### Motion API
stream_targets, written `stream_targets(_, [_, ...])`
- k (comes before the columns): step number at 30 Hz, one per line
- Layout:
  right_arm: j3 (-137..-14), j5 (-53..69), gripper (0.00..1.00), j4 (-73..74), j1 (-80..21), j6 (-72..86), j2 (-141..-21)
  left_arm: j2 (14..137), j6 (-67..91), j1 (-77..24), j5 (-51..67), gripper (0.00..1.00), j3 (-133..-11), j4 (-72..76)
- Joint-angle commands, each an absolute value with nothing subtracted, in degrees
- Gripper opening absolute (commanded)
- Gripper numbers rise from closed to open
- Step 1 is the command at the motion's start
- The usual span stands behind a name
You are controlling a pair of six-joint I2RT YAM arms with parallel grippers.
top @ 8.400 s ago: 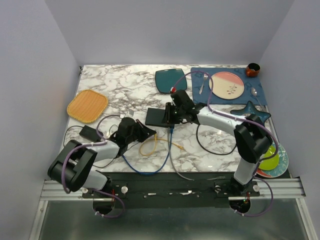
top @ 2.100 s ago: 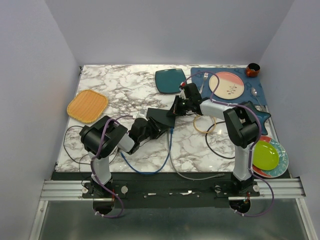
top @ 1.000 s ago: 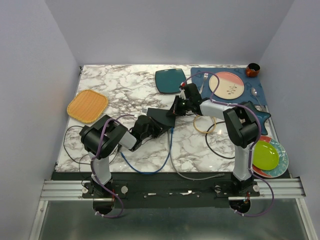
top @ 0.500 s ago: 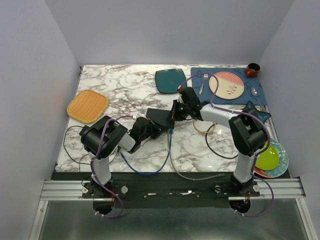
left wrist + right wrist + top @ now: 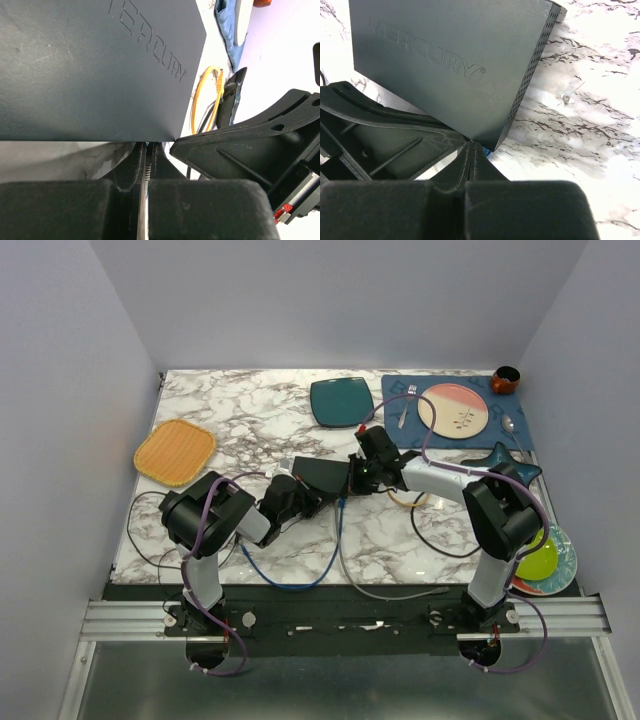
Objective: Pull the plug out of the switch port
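Shifted toward 6 o'clock, right end effector [image 5: 352, 478], closed, at 4 o'clock corner of thin matte-black rectangular switch [image 5: 322, 471]; left end effector [image 5: 304, 494], closed, at 7 o'clock.

Left of the switch [image 5: 322, 472] the marble table [image 5: 250, 430] lies open. Behind it sits the teal plate [image 5: 340, 401]. Along its near edge my left gripper [image 5: 303, 497], my right gripper [image 5: 351, 481] and the cables [image 5: 338, 540] crowd in.

Top view overhead, looking down; wrist views close, sharing switch [image 5: 445, 65].
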State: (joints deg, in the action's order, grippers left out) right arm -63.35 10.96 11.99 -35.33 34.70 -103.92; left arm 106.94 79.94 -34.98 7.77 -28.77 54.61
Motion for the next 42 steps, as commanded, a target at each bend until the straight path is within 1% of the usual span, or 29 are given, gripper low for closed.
stream_targets(1, [-64.07,7.82,0.01,13.8,-35.95,33.57,-104.59,107.75,78.49,-34.8,6.42,0.0,-27.6,50.98])
stream_targets(6, [-66.09,6.86,0.01,14.76,-35.86,33.66,-107.22,107.23,77.96,-34.8,6.68,0.0,-27.6,50.01])
stream_targets(14, [-67.94,5.71,0.01,16.08,-35.86,33.31,-108.2,107.75,78.13,-34.8,7.29,0.0,-26.9,51.06])
stream_targets(20, [-65.66,6.59,0.01,16.0,-36.56,32.7,-105.73,107.58,78.31,-34.72,7.12,0.0,-26.72,51.32])
stream_targets(31, [-63.19,5.2,0.01,16.0,-36.65,33.22,-106.17,107.23,78.31,-34.45,7.03,0.0,-25.93,51.5])
stream_targets(42, [-69.52,1.06,0.01,18.54,-36.65,33.22,-112.06,106.08,77.7,-34.45,7.21,0.0,-23.38,51.68])
